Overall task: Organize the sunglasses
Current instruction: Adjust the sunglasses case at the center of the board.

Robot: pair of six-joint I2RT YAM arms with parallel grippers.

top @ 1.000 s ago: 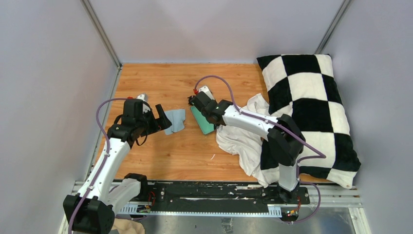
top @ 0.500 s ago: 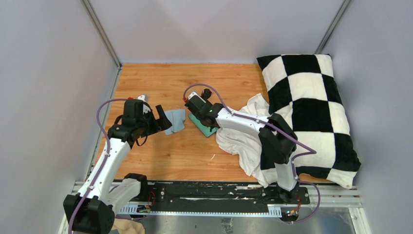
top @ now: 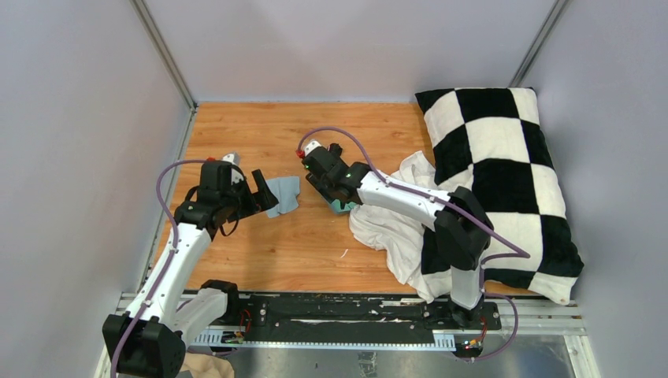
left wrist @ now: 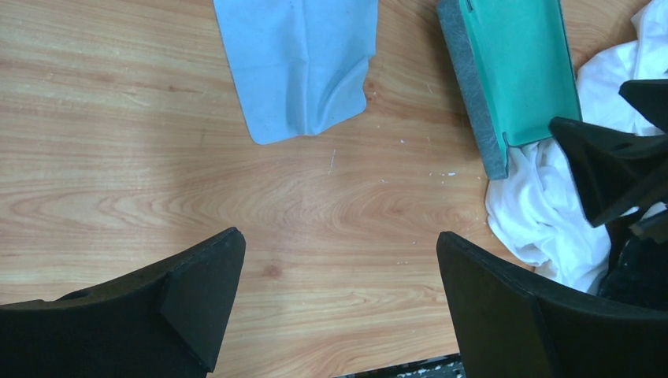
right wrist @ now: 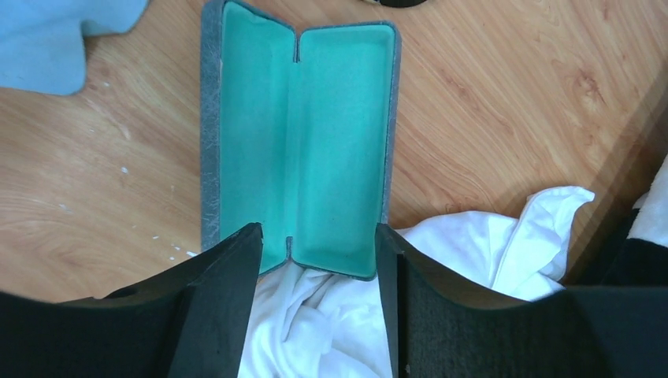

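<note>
The grey-blue case [right wrist: 303, 134] lies open on the wood, teal inside up, with nothing in it. Its near end rests on a white cloth [right wrist: 473, 260]. My right gripper [right wrist: 315, 236] is open just above that near end, one finger to each side of the right half. In the top view this gripper [top: 337, 197] covers most of the case [top: 341, 207]. The case also shows in the left wrist view [left wrist: 512, 71]. The sunglasses are not clearly in view. A dark sliver [right wrist: 394, 2] beyond the case's far end is too cut off to identify. My left gripper [left wrist: 339, 260] is open over bare wood.
A light blue cleaning cloth [top: 283, 194] lies flat between the two grippers. The crumpled white cloth [top: 394, 220] spreads right of the case, against a black-and-white checked pillow [top: 504, 181]. Grey walls enclose the table on three sides.
My right gripper has shifted a little above the case and hides most of it. The left arm and the blue cloth have not moved.
</note>
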